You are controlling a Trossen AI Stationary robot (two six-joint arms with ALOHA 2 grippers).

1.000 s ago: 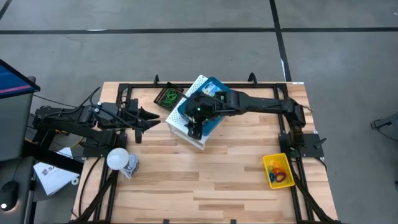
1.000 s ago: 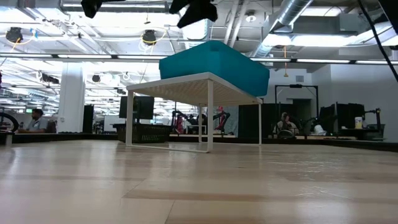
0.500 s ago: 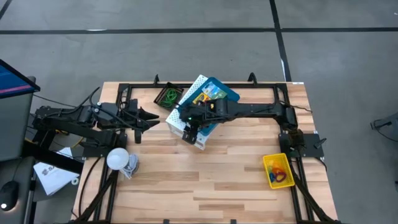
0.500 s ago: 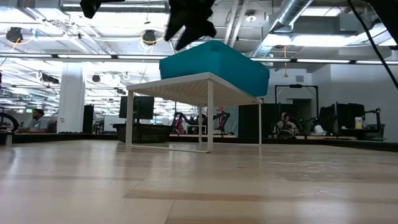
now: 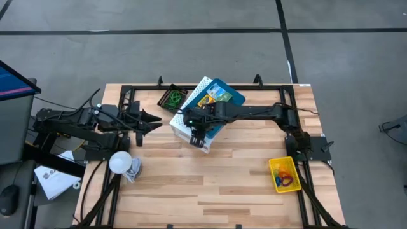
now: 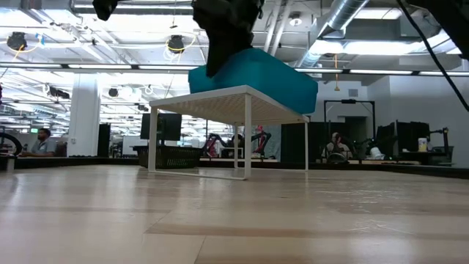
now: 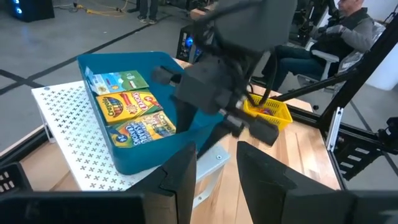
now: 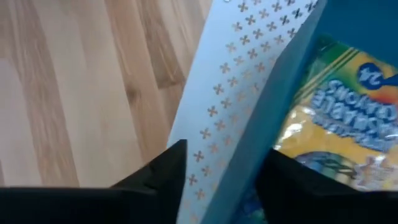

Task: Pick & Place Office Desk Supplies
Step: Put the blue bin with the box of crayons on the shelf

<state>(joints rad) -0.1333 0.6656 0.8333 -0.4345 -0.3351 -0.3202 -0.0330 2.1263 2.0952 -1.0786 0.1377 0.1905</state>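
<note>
A blue tray (image 5: 222, 95) sits on a white perforated stand (image 5: 205, 144) and holds three crayon packs (image 7: 127, 113) lying flat. My right gripper (image 8: 230, 168) is open at the tray's corner nearest the table's left and near edges. It points down, with one finger over the stand (image 8: 236, 74) and the other over a crayon pack (image 8: 348, 118), so the tray's wall (image 8: 267, 124) stands between them. In the low view the right gripper (image 6: 223, 40) hangs in front of the blue tray (image 6: 271, 77). My left gripper (image 5: 152, 121) waits open, left of the stand.
A black tray (image 5: 172, 98) with green rubber bands sits beside the stand, toward the far edge. A yellow tray (image 5: 284, 173) with coloured bands lies near the table's right near corner. A white bulb-like object (image 5: 121, 161) rests at the left edge. Bare wood stretches along the near side.
My right gripper has come down and moved slightly toward the table's left, from above the blue tray to its left near corner. The arm has drawn off the tray, so the crayon packs now show from above. The tray and stand have stayed put.
</note>
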